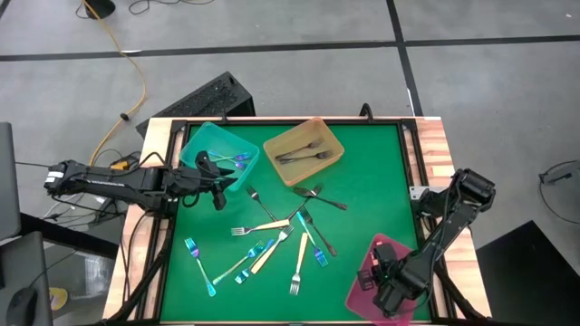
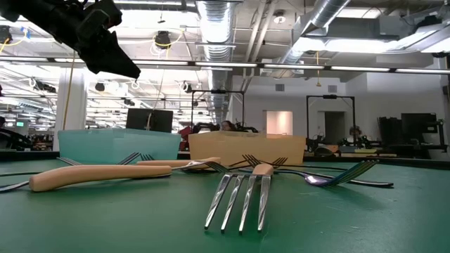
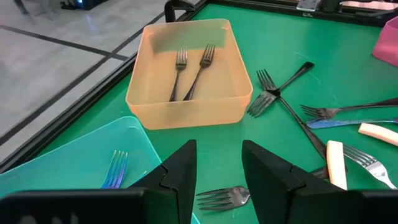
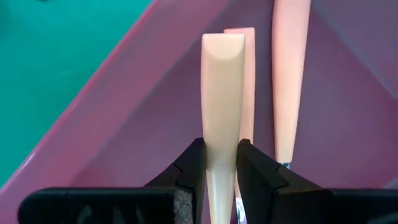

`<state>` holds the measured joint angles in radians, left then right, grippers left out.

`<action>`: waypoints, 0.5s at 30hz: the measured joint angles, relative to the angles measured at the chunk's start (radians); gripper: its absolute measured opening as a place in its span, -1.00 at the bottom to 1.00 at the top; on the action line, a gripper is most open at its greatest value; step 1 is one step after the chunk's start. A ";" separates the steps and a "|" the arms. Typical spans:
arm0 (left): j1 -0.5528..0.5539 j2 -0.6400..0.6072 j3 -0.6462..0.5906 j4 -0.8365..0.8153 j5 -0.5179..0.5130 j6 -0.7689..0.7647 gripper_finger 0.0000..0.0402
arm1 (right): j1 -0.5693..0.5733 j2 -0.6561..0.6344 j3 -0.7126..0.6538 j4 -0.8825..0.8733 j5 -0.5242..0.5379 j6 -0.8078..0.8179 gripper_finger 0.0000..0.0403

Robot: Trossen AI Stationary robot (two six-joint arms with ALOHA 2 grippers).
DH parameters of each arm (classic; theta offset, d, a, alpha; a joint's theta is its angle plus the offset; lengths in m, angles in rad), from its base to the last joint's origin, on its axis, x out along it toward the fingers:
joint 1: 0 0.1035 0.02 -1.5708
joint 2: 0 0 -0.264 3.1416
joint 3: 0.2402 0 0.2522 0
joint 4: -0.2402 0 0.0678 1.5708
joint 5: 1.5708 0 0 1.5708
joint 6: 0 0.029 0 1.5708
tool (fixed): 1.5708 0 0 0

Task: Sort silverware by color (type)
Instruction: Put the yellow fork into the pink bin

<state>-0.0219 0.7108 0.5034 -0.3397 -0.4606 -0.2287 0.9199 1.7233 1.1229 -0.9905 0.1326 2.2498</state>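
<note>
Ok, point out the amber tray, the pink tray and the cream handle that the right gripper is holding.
amber tray (image 3: pixel 186 112), left wrist view, on its near wall.
pink tray (image 1: pixel 364 282), high view, on its left rim.
cream handle (image 4: pixel 222 93), right wrist view, mid-handle, above the right gripper (image 4: pixel 221 163).

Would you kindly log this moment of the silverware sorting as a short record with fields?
left gripper: open, empty, above the teal tray's edge
right gripper: shut on a cream-handled utensil, over the pink tray
teal tray: iridescent fork inside
amber tray: two dark grey forks
pink tray contents: two more cream handles
green mat: mixed forks still loose in the middle
</note>
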 joint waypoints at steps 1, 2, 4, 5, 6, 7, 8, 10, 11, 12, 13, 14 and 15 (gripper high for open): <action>0.000 0.000 0.000 0.000 0.000 0.000 -0.43 | 0.000 0.000 0.000 0.001 0.000 0.000 -0.51; 0.000 0.000 0.000 0.000 0.000 0.000 -0.43 | 0.000 0.000 0.000 0.002 0.000 0.000 -0.51; 0.000 0.000 0.000 0.000 0.000 0.000 -0.43 | 0.000 0.000 0.000 0.000 0.000 0.000 -0.51; 0.000 0.000 0.000 0.000 0.000 0.000 -0.43 | 0.000 0.000 0.000 -0.001 0.000 0.000 -0.51; 0.000 0.000 0.000 0.000 0.000 0.000 -0.43 | 0.000 0.000 0.000 -0.002 0.000 0.000 -0.51; 0.000 0.000 0.000 0.001 0.000 0.000 -0.43 | 0.000 0.000 0.000 -0.003 0.000 0.000 -0.51; 0.000 0.000 0.000 0.001 0.000 0.000 -0.43 | 0.000 0.000 0.000 -0.002 0.000 0.000 -0.51; 0.000 0.000 0.000 0.001 0.000 0.000 -0.43 | -0.006 0.000 0.000 0.000 0.000 0.000 -0.51; 0.000 0.000 0.000 0.001 0.000 0.000 -0.43 | -0.008 0.002 0.000 0.000 0.000 -0.001 -0.51; 0.000 0.000 0.000 0.001 0.000 0.000 -0.43 | -0.013 0.009 0.000 0.002 0.000 -0.004 -0.51; 0.000 0.000 0.000 0.001 0.000 0.000 -0.43 | -0.017 0.018 0.000 0.004 0.000 -0.006 -0.51; 0.000 0.000 0.000 0.001 0.000 0.000 -0.43 | -0.020 0.030 0.000 0.007 -0.001 -0.010 -0.51; 0.000 0.000 0.000 0.001 0.000 0.000 -0.43 | -0.021 0.040 0.000 0.013 -0.011 -0.027 -0.51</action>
<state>-0.0221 0.7109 0.5034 -0.3388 -0.4606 -0.2291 0.8993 1.7636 1.1225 -0.9780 0.1219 2.2228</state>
